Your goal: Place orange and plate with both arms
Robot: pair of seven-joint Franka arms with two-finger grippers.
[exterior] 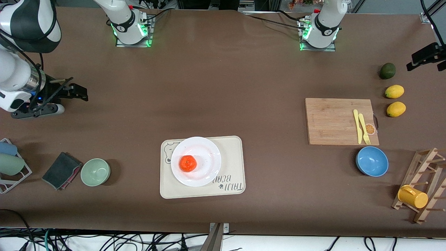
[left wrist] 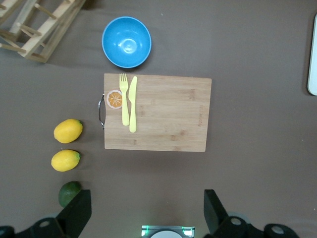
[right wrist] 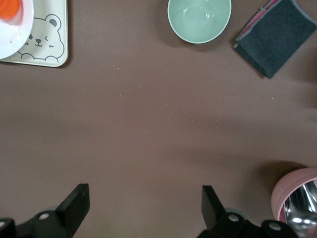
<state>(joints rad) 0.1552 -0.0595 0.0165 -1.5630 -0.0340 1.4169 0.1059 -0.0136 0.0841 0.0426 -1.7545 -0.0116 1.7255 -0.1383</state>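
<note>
The orange (exterior: 188,163) rests on the white plate (exterior: 205,153), which sits on the bear-printed tray (exterior: 231,167) near the front-camera edge of the table. A corner of the same plate (right wrist: 15,42) with the orange (right wrist: 9,7) on it shows in the right wrist view. My right gripper (exterior: 75,91) hangs open and empty over bare table at the right arm's end, well away from the tray; its jaws (right wrist: 144,193) stand wide over brown cloth. My left gripper (exterior: 425,57) is raised, open and empty, at the left arm's end, its jaws (left wrist: 147,196) over the table near that arm's base.
A wooden cutting board (exterior: 336,120) with a yellow fork and knife (exterior: 361,126) lies toward the left arm's end, with a blue bowl (exterior: 371,161), two lemons (exterior: 394,91), a dark green fruit (exterior: 387,70) and a rack with a yellow cup (exterior: 413,196). A green bowl (exterior: 95,171) and dark cloth (exterior: 61,170) lie toward the right arm's end.
</note>
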